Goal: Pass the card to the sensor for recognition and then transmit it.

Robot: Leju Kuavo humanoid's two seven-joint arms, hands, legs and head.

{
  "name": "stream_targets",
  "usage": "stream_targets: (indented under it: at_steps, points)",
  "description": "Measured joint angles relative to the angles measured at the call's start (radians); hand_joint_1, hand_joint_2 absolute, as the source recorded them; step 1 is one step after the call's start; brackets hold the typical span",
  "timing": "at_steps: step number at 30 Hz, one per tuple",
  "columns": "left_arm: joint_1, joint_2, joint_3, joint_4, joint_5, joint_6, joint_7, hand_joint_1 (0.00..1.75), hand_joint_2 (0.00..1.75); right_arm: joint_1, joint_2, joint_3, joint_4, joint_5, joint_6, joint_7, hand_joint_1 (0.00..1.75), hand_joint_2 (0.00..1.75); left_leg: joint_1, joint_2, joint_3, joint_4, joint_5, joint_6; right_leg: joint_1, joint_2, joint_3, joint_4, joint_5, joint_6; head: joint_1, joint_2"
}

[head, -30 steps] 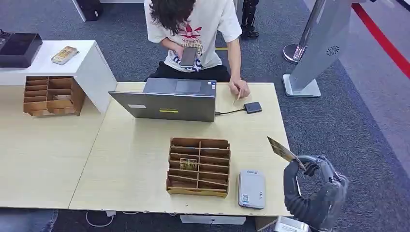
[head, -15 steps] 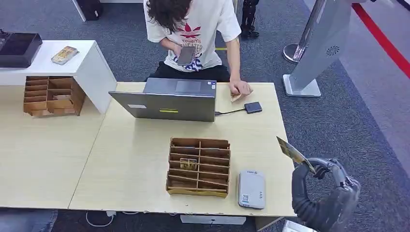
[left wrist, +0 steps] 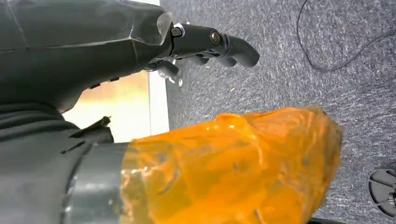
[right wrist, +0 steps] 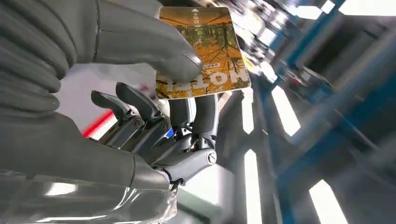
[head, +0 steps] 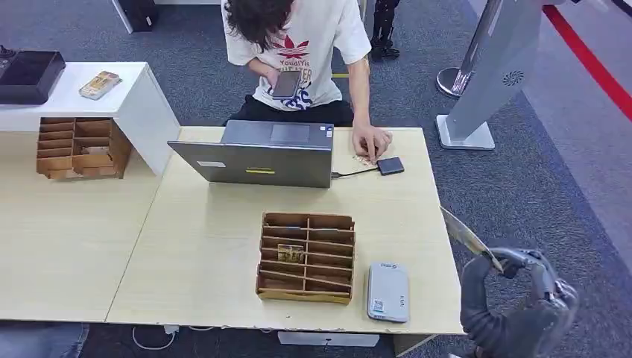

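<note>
Right hand (head: 522, 298) grasping the card (head: 466, 237) between thumb and fingers, beyond the pale wooden surface's (head: 201, 246) right edge over grey carpet, left hand (left wrist: 205, 44) released, grey sensor (head: 387, 291) beside a wooden slotted organizer (head: 306, 257) holding one card, laptop (head: 257, 155) and seated person (head: 298, 52) beyond.

The card (right wrist: 201, 49) pinched in the right hand (right wrist: 140, 93) carries large pale letters along one edge — roughly "HOTEL", shown upside down and partly covered by the thumb. Smaller print at its opposite edge is too fine to read. The person's white T-shirt (head: 328, 33) bears a red trefoil logo — wording beneath it unreadable.
</note>
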Motion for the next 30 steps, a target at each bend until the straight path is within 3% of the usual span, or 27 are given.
stream_targets:
  at_steps: [5, 10, 14, 22, 30]
  points:
    - [-0.002, -0.001, -0.001, 0.0, -0.034, 0.0, 0.014, 0.0, 0.0, -0.003, 0.113, -0.068, -0.075, -0.089, 0.0, -0.161, 1.75, 1.75, 0.0, 0.0, 0.0, 0.0, 0.0, 0.0, 0.0, 0.0, 0.0, 0.0, 0.0, 0.0, 0.0, 0.0]
    - [-0.007, -0.01, -0.004, 0.0, -0.071, 0.0, 0.065, 0.0, 0.0, -0.032, 0.161, -0.144, -0.182, -0.236, 0.0, -0.199, 1.75, 1.75, -0.001, 0.0, 0.0, 0.0, 0.0, 0.0, 0.0, 0.0, 0.0, 0.0, 0.0, 0.0, 0.0, 0.0]
    - [-0.011, -0.021, -0.008, 0.0, -0.087, 0.0, 0.087, 0.0, 0.0, -0.044, 0.165, -0.207, -0.263, -0.289, 0.001, -0.22, 1.75, 1.75, -0.001, 0.0, 0.0, 0.0, -0.001, 0.001, -0.001, 0.0, 0.001, 0.0, 0.0, 0.001, 0.0, 0.0]
    - [-0.015, -0.034, -0.02, 0.0, -0.085, 0.0, 0.086, 0.0, 0.0, -0.053, 0.169, -0.258, -0.312, -0.303, 0.001, -0.232, 1.75, 1.75, -0.001, 0.0, 0.0, 0.0, -0.001, 0.002, -0.001, 0.0, 0.001, 0.0, 0.0, 0.0, 0.0, 0.0]
    - [-0.019, -0.034, -0.021, 0.0, -0.119, 0.0, 0.085, 0.0, 0.0, -0.069, 0.169, -0.234, -0.252, -0.263, 0.002, -0.262, 1.75, 1.75, 0.0, 0.0, -0.001, 0.0, -0.001, 0.002, 0.0, 0.0, 0.001, 0.0, 0.0, 0.0, 0.0, 0.0]
